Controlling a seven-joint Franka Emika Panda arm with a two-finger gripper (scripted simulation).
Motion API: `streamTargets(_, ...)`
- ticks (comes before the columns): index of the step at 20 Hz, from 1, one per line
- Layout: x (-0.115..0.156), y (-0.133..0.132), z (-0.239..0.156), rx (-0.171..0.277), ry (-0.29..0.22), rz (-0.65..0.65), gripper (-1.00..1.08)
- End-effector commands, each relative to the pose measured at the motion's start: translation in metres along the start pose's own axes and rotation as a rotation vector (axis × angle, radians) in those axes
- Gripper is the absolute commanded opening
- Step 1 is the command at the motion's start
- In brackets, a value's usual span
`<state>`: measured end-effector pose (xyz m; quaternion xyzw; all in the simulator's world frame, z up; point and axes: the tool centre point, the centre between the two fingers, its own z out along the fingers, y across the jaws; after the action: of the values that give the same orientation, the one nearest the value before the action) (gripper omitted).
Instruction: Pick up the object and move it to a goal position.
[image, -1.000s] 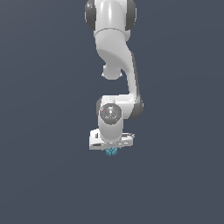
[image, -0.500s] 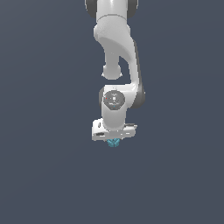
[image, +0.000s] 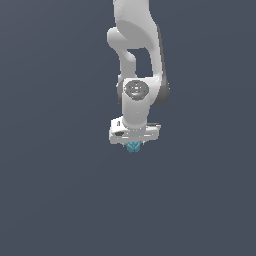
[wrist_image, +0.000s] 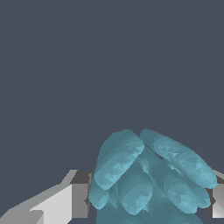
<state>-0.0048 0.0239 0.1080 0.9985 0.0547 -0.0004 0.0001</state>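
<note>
Exterior view | object (image: 133, 147) at 6 o'clock under pincer (image: 133, 145) | pinched between fingers (wrist_image: 74, 199) (long axis unclear) | goal unseen

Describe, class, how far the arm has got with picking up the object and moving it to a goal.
Done: the small teal-blue lumpy berry-like cluster sits between the fingers of the white pincer; the wrist view shows it filling the gap between them. In hand: carrying it, apparently with the cluster gripped. Left: reaching the goal, though no goal marker shows in either view, so remaining distance cannot be judged.
</note>
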Motion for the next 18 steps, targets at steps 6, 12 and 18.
streamTargets(6,-0.040,-0.017,-0.028,0.000,0.001,0.000,-1.00)
streamTargets(12,-0.060,-0.027,-0.044,0.000,0.001,0.000,-1.00)
streamTargets(18,-0.067,-0.031,-0.050,0.000,0.001,0.000,-1.00)
